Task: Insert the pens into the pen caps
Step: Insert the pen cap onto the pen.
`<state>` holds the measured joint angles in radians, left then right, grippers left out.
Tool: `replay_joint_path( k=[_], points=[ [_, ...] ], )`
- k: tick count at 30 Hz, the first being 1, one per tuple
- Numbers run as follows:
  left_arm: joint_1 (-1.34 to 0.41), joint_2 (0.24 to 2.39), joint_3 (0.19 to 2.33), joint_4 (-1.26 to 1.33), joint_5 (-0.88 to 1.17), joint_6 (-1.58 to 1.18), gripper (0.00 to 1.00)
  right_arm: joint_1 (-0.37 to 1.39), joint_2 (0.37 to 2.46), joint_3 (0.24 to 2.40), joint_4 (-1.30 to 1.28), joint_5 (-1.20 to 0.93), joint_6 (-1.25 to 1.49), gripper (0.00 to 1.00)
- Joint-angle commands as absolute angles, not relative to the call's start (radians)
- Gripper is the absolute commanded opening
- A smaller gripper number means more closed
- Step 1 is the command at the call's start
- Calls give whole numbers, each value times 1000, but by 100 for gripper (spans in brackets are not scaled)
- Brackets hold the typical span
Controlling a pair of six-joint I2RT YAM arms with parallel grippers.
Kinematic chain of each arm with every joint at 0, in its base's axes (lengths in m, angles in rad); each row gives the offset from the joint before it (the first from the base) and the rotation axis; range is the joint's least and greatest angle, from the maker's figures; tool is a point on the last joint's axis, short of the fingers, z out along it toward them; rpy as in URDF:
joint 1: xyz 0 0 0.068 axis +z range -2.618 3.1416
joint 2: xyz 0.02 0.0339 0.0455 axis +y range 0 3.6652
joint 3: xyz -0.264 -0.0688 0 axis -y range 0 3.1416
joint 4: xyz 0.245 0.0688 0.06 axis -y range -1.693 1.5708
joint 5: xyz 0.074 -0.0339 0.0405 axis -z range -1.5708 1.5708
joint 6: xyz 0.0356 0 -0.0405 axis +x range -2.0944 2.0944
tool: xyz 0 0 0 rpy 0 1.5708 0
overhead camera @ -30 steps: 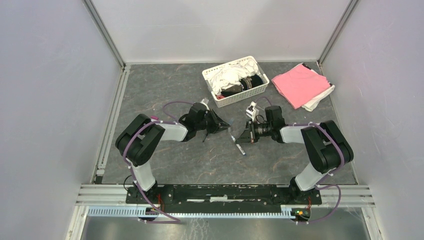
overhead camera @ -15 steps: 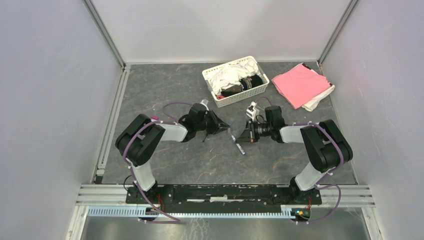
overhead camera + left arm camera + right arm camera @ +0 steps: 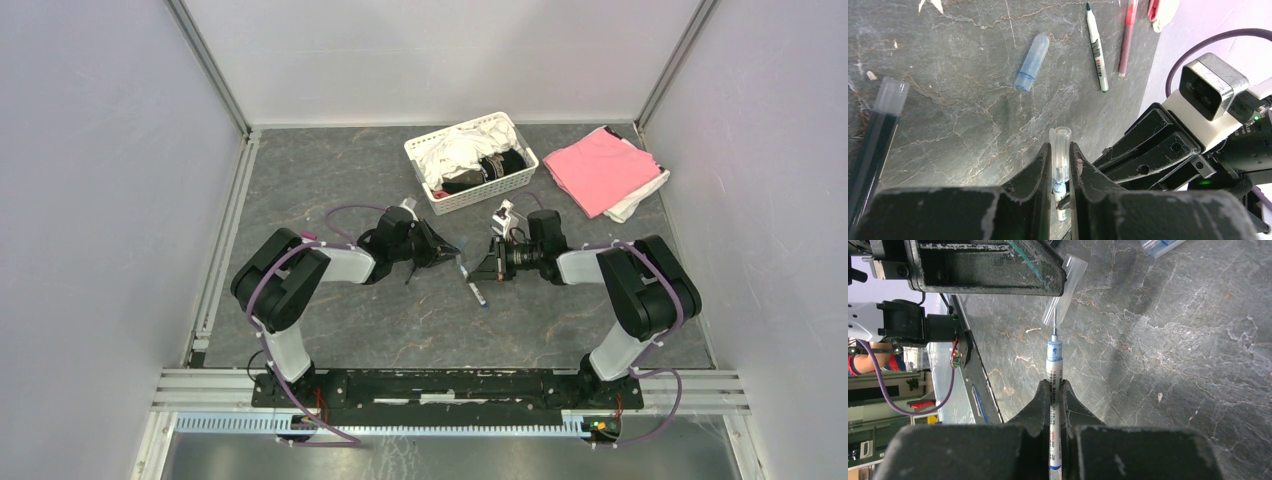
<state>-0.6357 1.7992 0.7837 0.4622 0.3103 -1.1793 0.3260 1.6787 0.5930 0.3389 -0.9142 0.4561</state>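
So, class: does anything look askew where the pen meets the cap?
Yes. The clear cap in the left gripper is tilted off the line of the pen held by the right gripper, so the tip meets it at an angle.

The black two-finger left gripper reaches toward three o'clock, pinched on a clear plastic pen cap. The black right gripper faces nine o'clock, clamped on a white blue-tipped pen. The white-and-black left arm and right arm seem folded low, elbows outward.
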Motion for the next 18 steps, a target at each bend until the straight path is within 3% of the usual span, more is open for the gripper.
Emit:
replay_joint_path(
  k=[1, 18],
  points=[
    [-643, 1795, 782, 502, 297, -1218, 10, 334, 1680, 610, 413, -868, 506, 0],
    [-647, 1751, 779, 401, 228, -1195, 8, 354, 1648, 577, 420, -773, 563, 0]
  ],
)
